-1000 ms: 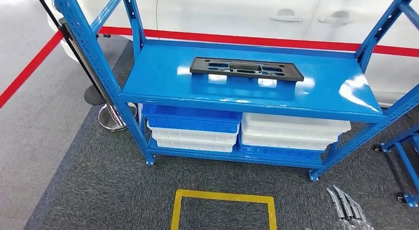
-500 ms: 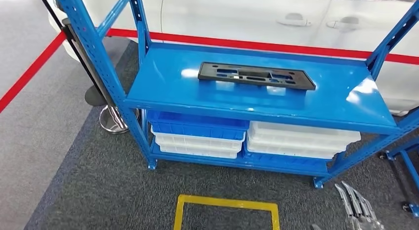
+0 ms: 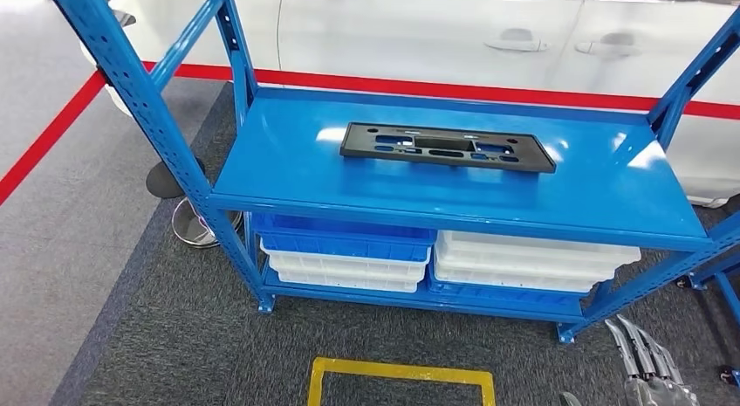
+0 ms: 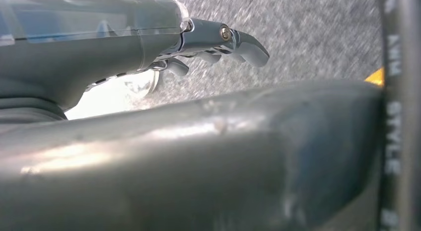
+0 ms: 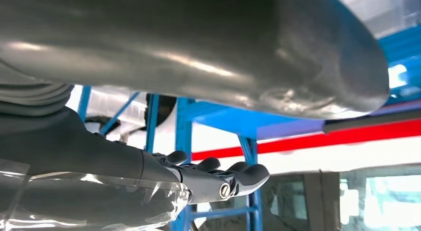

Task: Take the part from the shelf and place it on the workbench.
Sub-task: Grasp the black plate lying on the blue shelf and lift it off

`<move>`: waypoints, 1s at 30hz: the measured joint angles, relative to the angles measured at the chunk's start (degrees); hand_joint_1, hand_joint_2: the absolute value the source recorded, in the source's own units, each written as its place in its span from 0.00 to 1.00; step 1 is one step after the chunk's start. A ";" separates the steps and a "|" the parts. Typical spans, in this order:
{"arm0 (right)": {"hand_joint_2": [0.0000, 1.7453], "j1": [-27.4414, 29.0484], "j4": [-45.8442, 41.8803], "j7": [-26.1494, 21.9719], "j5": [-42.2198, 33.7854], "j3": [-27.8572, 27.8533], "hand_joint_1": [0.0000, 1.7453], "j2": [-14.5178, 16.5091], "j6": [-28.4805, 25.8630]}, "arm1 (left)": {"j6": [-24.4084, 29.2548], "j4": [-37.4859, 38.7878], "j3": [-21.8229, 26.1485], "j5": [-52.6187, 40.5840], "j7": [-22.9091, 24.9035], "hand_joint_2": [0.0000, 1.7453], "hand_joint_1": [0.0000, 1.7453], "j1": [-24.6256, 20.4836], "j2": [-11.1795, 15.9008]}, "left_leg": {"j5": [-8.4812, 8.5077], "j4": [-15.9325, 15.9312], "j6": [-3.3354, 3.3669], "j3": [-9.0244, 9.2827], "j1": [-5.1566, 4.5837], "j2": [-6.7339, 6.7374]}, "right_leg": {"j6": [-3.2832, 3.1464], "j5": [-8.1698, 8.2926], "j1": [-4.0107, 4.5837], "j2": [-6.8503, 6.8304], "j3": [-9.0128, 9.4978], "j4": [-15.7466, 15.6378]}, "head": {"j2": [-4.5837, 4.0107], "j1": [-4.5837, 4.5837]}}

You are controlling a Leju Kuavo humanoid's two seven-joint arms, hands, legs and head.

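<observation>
Black plastic part lies flat on the top shelf board of the blue shelf, roughly centered, long side running left-right, nearer the far edge. Part is a long thin rectangular plate with several cutouts and slots, blue showing through them. Right hand low at near right over the dark carpet, well apart from the part, fingers straight and slightly spread, holding nothing. Left hand over the carpet, fingers loosely extended, empty. Lower shelf holds a blue bin and white bins. Yellow floor square near center. White car behind the red line.
</observation>
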 joint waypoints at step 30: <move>0.00 -1.78 -0.60 -5.56 -8.29 -4.67 0.00 -4.53 2.62 | -1.05 0.10 -1.75 -1.03 -0.78 0.00 0.00 -0.20 0.84 | -0.18 1.84 0.41 -0.81 -0.52 -0.02 | -0.60 0.36 0.13 0.01 -0.55 0.09 | 0.00 -0.02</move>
